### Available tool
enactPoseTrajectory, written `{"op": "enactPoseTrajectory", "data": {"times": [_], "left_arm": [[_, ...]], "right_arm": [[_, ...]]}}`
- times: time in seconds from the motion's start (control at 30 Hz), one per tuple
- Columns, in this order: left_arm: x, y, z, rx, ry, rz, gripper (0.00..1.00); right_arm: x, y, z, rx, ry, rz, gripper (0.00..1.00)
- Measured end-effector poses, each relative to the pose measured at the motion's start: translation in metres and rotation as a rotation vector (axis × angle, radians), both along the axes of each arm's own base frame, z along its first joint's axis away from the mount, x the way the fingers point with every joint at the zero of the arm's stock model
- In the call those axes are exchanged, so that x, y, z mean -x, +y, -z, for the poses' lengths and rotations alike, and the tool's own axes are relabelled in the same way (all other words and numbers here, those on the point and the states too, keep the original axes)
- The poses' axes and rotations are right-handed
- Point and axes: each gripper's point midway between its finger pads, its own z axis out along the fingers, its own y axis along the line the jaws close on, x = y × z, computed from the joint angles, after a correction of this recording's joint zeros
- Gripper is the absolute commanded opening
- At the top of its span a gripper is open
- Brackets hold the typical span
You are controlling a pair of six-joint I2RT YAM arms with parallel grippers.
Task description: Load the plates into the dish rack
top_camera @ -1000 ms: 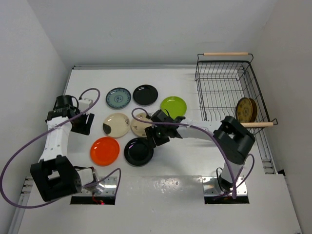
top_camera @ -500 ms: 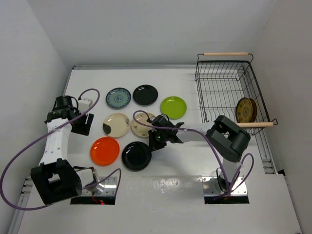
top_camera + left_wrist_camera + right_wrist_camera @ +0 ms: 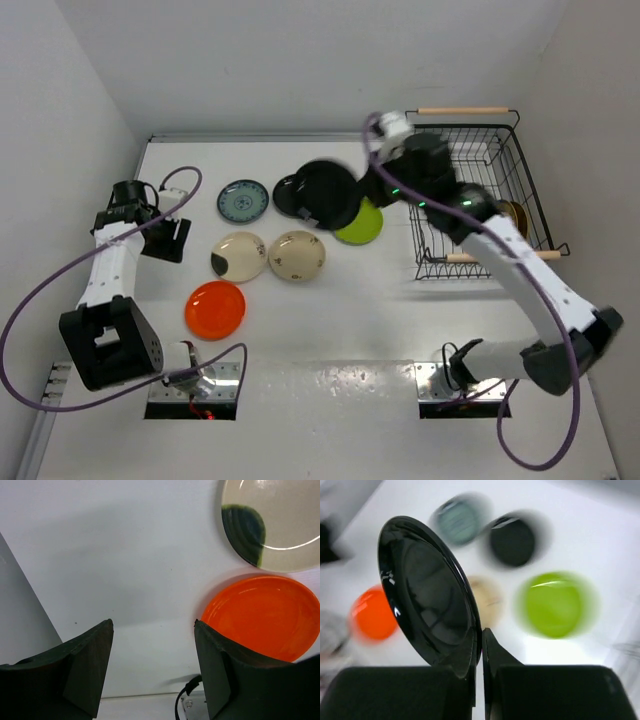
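My right gripper (image 3: pixel 362 188) is shut on the rim of a black plate (image 3: pixel 328 195), held raised and tilted just left of the dish rack (image 3: pixel 480 127). In the right wrist view the black plate (image 3: pixel 427 595) stands nearly edge-on in the gripper (image 3: pixel 480 630). On the table lie a teal plate (image 3: pixel 243 200), a second black plate (image 3: pixel 286 194), a lime green plate (image 3: pixel 366 228), two cream plates (image 3: pixel 238 256) (image 3: pixel 297 254) and an orange-red plate (image 3: pixel 215 309). My left gripper (image 3: pixel 170 238) hangs open at the far left, near the orange-red plate (image 3: pixel 265 617).
A brown patterned plate (image 3: pixel 516 214) stands in the rack, mostly hidden behind my right arm. The rack's wooden handles (image 3: pixel 462 110) sit at its far and near ends. White walls close in on both sides. A purple cable (image 3: pixel 40 290) loops off the left arm.
My right gripper shut on the black plate at the front centre, then lifted it up and back toward the rack. The left arm shifted slightly backward.
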Motion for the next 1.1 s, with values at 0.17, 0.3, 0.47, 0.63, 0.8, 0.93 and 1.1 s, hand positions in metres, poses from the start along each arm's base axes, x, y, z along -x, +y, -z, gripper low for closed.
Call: {"op": "enactPoseTrajectory", "data": {"times": [0.17,0.3,0.47,0.63,0.8,0.93,1.1], "left_arm": [[-0.020,0.005,-0.002,0.001,-0.015,0.005,0.71],[-0.030,0.006,0.004,0.007,-0.005,0.010,0.71],[-0.037,0.005,0.020,0.024,0.045,0.019,0.71],[-0.040,0.005,0.038,0.040,0.096,0.021,0.71],[-0.049,0.007,0.038,0.040,0.089,0.022,0.71],[-0.054,0.008,0.035,0.037,0.075,0.020,0.71],[-0.056,0.009,0.035,0.036,0.072,0.020,0.71]], "right_arm": [[-0.060,-0.176,-0.072,0.243,-0.272,0.479,0.00],[-0.070,-0.307,-0.059,0.585,-0.237,0.795,0.00],[-0.072,-0.390,0.005,0.887,-0.057,0.902,0.00],[-0.066,-0.413,0.062,1.015,0.086,0.849,0.00],[-0.060,-0.423,0.081,1.053,0.116,0.843,0.00],[-0.053,-0.428,0.093,1.092,0.131,0.859,0.00],[-0.038,-0.428,0.120,1.113,0.188,0.835,0.00]]}}
